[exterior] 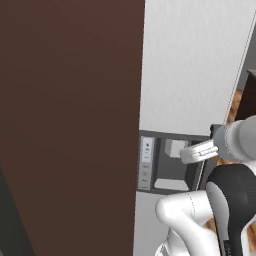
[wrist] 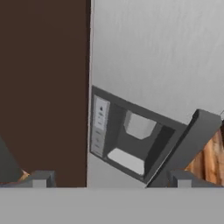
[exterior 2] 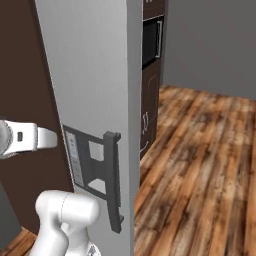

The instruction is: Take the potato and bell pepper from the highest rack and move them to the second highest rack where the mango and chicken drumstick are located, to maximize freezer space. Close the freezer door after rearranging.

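The freezer door turns its flat white outer face toward me, so the racks, potato, bell pepper, mango and chicken drumstick behind it are hidden. A dark grey dispenser recess is set into it. A dark grey bar handle runs down beside the recess. My gripper is open and holds nothing, with its fingertips spread wide. It points at the recess from a short way off, and the handle rises just inside the right-hand fingertip.
A tall dark brown cabinet panel borders the freezer on the left. To the right lies open wooden floor. A dark cabinet column with a built-in oven stands behind, against a grey wall.
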{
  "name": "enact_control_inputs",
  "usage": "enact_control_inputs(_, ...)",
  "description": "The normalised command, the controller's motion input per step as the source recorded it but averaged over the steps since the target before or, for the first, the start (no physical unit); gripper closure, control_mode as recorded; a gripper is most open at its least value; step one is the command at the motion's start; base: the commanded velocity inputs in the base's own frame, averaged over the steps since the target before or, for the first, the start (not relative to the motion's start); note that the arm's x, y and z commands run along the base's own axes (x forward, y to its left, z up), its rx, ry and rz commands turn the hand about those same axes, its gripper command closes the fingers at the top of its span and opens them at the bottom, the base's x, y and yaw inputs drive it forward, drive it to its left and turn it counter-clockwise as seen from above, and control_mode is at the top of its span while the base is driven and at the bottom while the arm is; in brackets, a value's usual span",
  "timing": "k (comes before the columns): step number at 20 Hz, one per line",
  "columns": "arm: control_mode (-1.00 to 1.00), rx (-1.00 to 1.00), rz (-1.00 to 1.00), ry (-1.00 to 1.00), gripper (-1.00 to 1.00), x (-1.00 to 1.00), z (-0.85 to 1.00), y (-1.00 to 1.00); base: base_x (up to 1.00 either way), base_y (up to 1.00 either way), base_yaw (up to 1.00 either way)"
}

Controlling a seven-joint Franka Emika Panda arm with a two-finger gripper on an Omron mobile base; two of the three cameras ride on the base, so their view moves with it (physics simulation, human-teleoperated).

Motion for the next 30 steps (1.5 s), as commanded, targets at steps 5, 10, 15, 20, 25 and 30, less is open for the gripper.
enact_control_inputs(5, -1.0, 0.24, -0.2, 0.0, -1.0, 0.5, 0.35, -0.03, 0.0, 0.0, 0.0)
enact_control_inputs(10, -1.0, 0.42, -0.13, -0.15, -1.0, 0.37, 0.13, -0.33, 0.0, 0.0, 0.0)
enact_control_inputs(15, -1.0, 0.28, -0.4, -0.1, -1.0, 0.51, 0.0, -0.05, 0.0, 0.0, 0.0)
enact_control_inputs(20, -1.0, 0.28, -0.38, 0.0, -1.0, 0.55, 0.0, -0.12, 0.0, 0.0, 0.0)
enact_control_inputs(25, -1.0, 0.43, -0.06, -0.05, -1.0, 0.57, 0.0, -0.39, 0.0, 0.0, 0.0)
enact_control_inputs(30, -1.0, 0.39, -0.01, -0.02, -1.0, 0.62, -0.03, -0.37, 0.0, 0.0, 0.0)
